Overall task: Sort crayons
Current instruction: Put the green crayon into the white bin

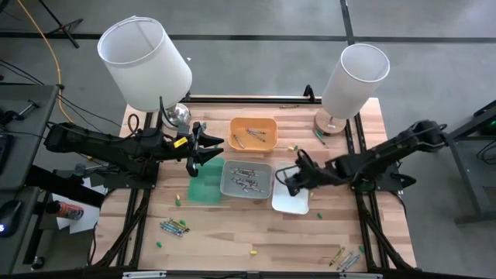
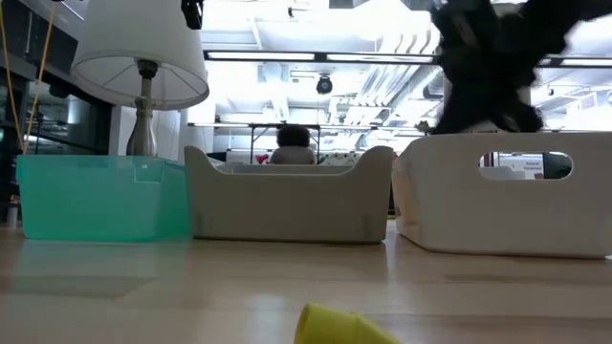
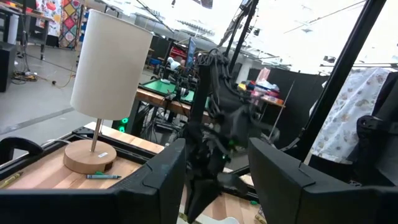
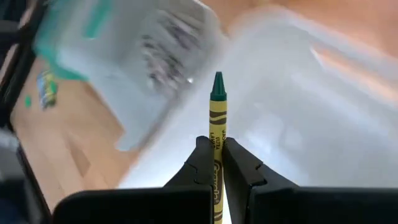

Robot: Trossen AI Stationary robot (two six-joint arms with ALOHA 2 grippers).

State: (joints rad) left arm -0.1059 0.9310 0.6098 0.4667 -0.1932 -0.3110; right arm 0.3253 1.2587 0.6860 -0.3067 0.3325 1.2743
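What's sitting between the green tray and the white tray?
The grey tray, holding silver crayons, sits between the green tray and white tray, shown in the high and low views.

From my remote seat I see the wooden worktop [image 1: 232, 240] carrying four trays near its middle. The orange rectangular plastic tray [image 1: 253, 133] sits toward the far edge, with a few crayons in it. Nearer me, three stand in a row: the green plastic tray [image 1: 204, 186] at the left, the grey plastic tray [image 1: 246, 179] just beside it with a heap of grey-wrapped crayons [image 1: 245, 180] inside, and the white plastic tray [image 1: 291, 200] at the right.

The right gripper [image 1: 285, 180] hangs over the white tray, clamping a green-tipped, yellow-wrapped crayon [image 4: 217, 122]. The left gripper [image 1: 203, 147] hovers above the green tray's far end.

One white-shaded table lamp [image 1: 146, 62] stands at the far left corner, another [image 1: 350, 84] at the far right corner.

Loose crayons lie near the front edge: a cluster [image 1: 174, 227] left, another [image 1: 346, 258] by the front right corner.
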